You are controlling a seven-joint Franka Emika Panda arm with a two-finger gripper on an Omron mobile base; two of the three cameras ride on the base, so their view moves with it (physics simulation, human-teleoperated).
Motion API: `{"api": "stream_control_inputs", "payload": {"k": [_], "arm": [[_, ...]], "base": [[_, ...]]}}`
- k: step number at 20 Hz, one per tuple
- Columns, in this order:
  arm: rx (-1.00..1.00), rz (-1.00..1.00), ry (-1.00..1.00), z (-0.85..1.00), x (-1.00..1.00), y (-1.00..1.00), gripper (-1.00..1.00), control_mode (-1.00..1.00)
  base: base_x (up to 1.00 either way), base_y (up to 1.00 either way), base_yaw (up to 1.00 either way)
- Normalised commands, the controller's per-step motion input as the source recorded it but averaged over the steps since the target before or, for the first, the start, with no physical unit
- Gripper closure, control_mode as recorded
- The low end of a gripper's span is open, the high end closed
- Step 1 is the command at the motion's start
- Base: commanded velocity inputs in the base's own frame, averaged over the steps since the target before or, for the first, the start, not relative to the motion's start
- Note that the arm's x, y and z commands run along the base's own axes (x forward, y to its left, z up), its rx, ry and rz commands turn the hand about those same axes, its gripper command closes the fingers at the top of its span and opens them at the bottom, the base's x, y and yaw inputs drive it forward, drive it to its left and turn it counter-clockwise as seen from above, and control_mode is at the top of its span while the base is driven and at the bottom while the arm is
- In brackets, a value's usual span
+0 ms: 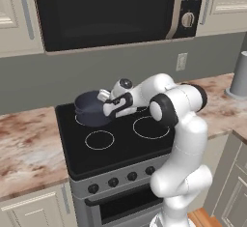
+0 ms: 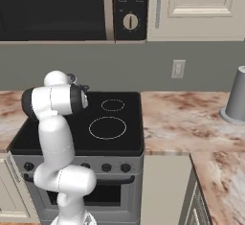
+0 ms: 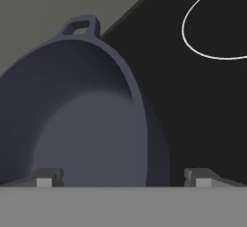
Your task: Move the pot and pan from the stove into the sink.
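I see the pot [image 1: 90, 108] on the stove's [image 1: 116, 146] back-left burner, just beyond my gripper [image 1: 107, 107]; fingers [image 3: 48, 177] are apart, straddling the near rim, one inside, one outside.

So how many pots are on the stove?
1. The pot sits at the stove's back left, with the claw open across its rim. Another could hide behind the arm.

Around me: grey wall [image 2: 201, 56] with a white outlet [image 2: 178, 69]. Black microwave [image 1: 111, 11] overhead, cream cabinets [image 2: 201, 8] either side. Marbled pink-brown counter [image 2: 191, 118], grey cylinder [image 2: 237, 97] standing on it at far right. Cream base cabinets [image 1: 34, 206] below.
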Motion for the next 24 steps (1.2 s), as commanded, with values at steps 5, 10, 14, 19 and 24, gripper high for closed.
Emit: {"api": "stream_control_inputs", "payload": {"k": [5,10,14,19,24], "arm": [[-0.08,0.0,0.03,-0.29,0.05,0.04,-1.0,-1.0],[-0.05,0.0,0.03,-0.14,0.0,0.02,1.0,-1.0],[0.0,0.0,0.0,0.01,0.0,0.0,1.0,-1.0],[0.0,0.0,-0.01,0.31,0.0,0.0,1.0,-1.0],[0.0,0.0,0.0,0.59,-0.2,-0.02,1.0,-1.0]], "base": [[0.0,0.0,0.0],[0.0,0.0,0.0],[0.0,0.0,0.0],[0.0,0.0,0.0],[0.0,0.0,0.0]]}}
